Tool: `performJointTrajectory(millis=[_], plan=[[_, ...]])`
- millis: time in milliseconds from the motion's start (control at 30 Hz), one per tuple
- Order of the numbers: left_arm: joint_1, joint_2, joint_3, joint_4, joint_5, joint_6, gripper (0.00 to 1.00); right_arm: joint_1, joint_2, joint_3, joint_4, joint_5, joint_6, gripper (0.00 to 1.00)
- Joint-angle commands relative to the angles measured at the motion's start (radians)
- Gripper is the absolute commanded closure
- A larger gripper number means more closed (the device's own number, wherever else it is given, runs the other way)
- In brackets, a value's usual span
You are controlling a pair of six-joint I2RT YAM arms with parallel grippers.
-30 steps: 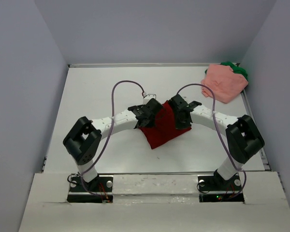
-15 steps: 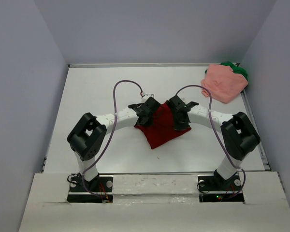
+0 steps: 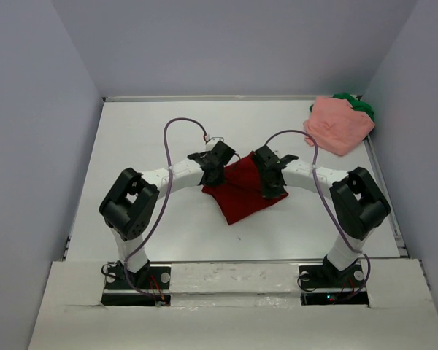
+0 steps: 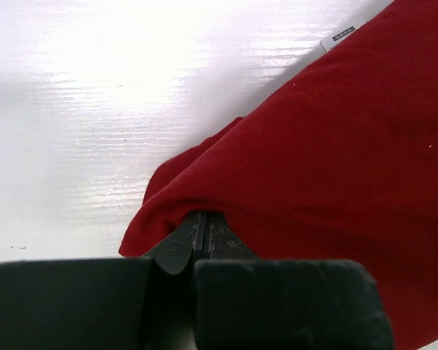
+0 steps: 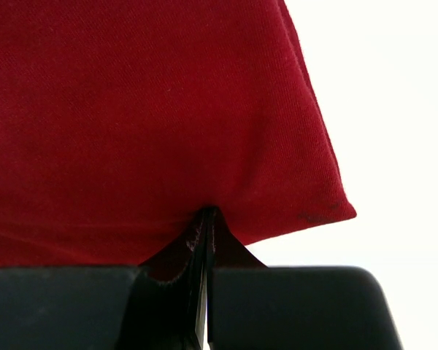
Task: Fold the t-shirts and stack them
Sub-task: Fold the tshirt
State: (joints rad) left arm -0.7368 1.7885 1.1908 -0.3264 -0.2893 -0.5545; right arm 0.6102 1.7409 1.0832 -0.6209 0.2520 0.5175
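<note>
The dark red t-shirt (image 3: 241, 195) lies bunched in the middle of the counter (image 3: 146, 138), directly between the 2 arms, and both have it in hand. The left pincer (image 4: 202, 223) is closed tight on a fold at the shirt's left edge, and the right pincer (image 5: 206, 217) is closed tight on the cloth at its right edge. The line held between them runs roughly left to right across the counter. The rest of the shirt spreads to both sides of that line, with a loose corner that points at the near edge. Neither arm is clearly nearer, since each grips its own side. So the next move likely depends on both arms carrying that left-to-right line together, across the shirt's length. The salmon pink t-shirt (image 3: 339, 125) lies over the green t-shirt (image 3: 362, 106) in the far right corner, well apart and on the right arm's side.
</note>
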Motion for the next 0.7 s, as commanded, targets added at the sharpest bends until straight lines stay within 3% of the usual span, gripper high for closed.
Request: performJointTrajectory(millis=[0,233,667], plan=[[0.023,-0.044,-0.036,0.015,-0.028,0.004,1.0,0.0,0.029,-0.014,0.023,-0.022,0.018,1.0],[0.066,-0.025,-0.056,0.059,-0.005,-0.005,1.0,0.0,0.048,-0.025,0.021,-0.03,0.016,1.0],[0.076,-0.017,0.046,0.016,-0.064,-0.007,1.0,0.0,0.078,-0.028,0.026,-0.045,0.009,1.0]])
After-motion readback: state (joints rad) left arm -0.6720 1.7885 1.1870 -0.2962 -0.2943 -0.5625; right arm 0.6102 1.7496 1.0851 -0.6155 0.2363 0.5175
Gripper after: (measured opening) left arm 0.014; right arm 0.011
